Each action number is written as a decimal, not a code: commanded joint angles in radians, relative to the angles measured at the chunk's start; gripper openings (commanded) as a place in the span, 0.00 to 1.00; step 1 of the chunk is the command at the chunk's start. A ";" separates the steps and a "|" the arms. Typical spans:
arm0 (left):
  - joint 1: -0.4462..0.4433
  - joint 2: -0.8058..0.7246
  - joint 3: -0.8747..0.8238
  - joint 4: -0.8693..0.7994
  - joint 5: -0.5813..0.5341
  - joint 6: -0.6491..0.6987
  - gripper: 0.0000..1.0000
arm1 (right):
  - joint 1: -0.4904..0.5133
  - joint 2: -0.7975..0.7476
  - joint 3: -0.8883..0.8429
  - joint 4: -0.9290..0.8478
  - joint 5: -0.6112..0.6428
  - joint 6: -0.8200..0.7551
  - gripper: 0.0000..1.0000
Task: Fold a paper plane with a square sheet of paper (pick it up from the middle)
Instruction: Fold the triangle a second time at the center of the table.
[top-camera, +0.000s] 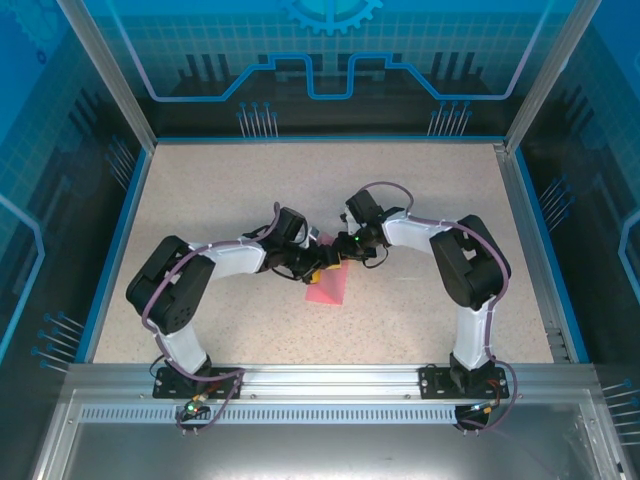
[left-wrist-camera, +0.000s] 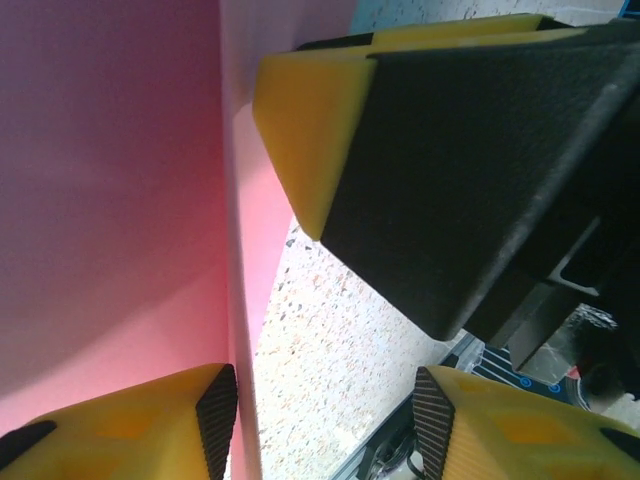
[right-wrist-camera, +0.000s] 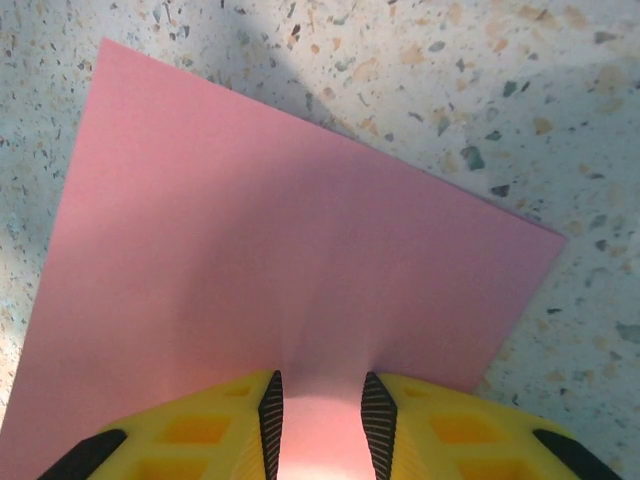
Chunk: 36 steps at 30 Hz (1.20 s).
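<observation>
Yellow pads of my right gripper (right-wrist-camera: 320, 402) stand apart over the thin pink-red square paper sheet (right-wrist-camera: 300, 230); it spreads ahead of those jaws over the speckled stone-look table (right-wrist-camera: 450, 80). Jaws of my left gripper (left-wrist-camera: 325, 410) stand spread, sheet edge just beside one finger, unpinched.
</observation>
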<state>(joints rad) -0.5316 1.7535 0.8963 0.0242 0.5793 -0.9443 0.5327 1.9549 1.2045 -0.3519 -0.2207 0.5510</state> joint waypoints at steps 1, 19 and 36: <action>-0.005 0.022 0.026 0.013 0.034 -0.015 0.54 | -0.016 0.059 -0.002 -0.063 0.002 0.012 0.32; -0.007 -0.130 -0.117 -0.040 0.065 0.038 0.45 | -0.017 0.109 0.051 -0.131 0.042 0.015 0.32; -0.008 -0.040 -0.030 0.106 0.090 -0.039 0.43 | -0.017 0.111 0.048 -0.139 0.037 0.015 0.32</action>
<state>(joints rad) -0.5331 1.6878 0.8330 0.0902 0.6453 -0.9565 0.5243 1.9949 1.2720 -0.4374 -0.2359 0.5617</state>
